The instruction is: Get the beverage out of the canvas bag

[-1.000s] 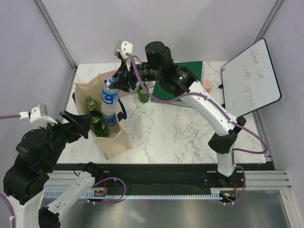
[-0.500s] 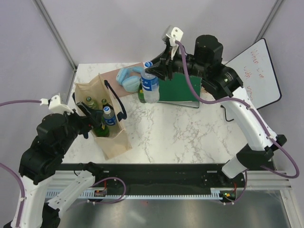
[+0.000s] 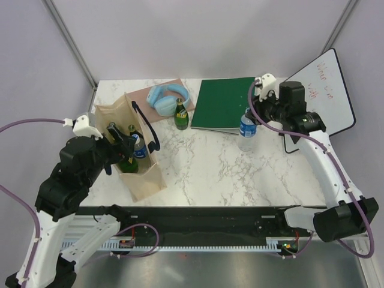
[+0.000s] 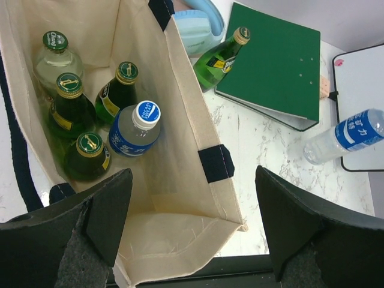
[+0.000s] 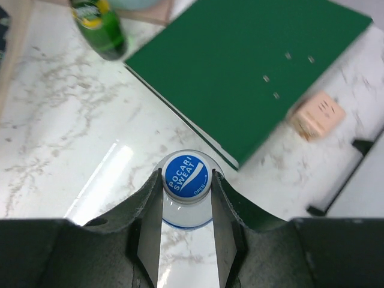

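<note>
Right claw (image 5: 186,175) grips upright bottle (image 3: 246,131) by neck
Directly beneath, the counter (image 3: 204,162); left claw (image 4: 193,180) spread wide above the bag (image 3: 144,180).

bag (image 4: 174,180): matt beige woven cloth; table (image 5: 60,138): glossy marble-look top; binder (image 5: 240,66): matt green cover; clear bottle (image 5: 186,175): smooth plastic, glossy cap

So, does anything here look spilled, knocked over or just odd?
Nothing spilled or broken. The bottles in the bag stand caps up, and the green bottle by the headphones is upright. One small oddity: the whiteboard seems to stick out past the table's right edge.
</note>
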`<state>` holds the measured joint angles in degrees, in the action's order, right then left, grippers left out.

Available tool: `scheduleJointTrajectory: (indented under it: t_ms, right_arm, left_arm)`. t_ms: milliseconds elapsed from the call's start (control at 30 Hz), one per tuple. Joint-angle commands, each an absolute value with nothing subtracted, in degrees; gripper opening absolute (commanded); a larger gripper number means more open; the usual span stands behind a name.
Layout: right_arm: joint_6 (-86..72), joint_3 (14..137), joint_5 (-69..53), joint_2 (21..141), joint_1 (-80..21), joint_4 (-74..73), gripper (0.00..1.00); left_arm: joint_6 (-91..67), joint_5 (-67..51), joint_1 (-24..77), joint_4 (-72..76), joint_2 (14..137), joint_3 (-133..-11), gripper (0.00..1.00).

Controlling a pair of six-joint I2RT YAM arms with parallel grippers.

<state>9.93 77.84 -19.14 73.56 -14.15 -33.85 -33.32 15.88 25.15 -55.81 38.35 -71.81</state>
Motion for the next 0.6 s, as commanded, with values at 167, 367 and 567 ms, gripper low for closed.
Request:
scheduleJointTrajectory:
  t_ms: [167,367,567]
  right_arm:
    - [8.6,71.5,-18.2,65.4,-0.6,-19.4,0.00]
    - [9.2,70.5,-18.5,68.5,4.0,-14.5,0.00]
    - [7.2,70.6,-18.3,74.9,4.7,-6.2,0.00]
  left_arm:
    - [-30.9,14.9,25.1,-51.9,38.6,-69.5,0.90]
    - [-31.3,15.3,25.1,-51.9,37.3,-68.6,0.90]
    - [-31.6,15.2,25.1,-52.0,37.4,-68.0,0.90]
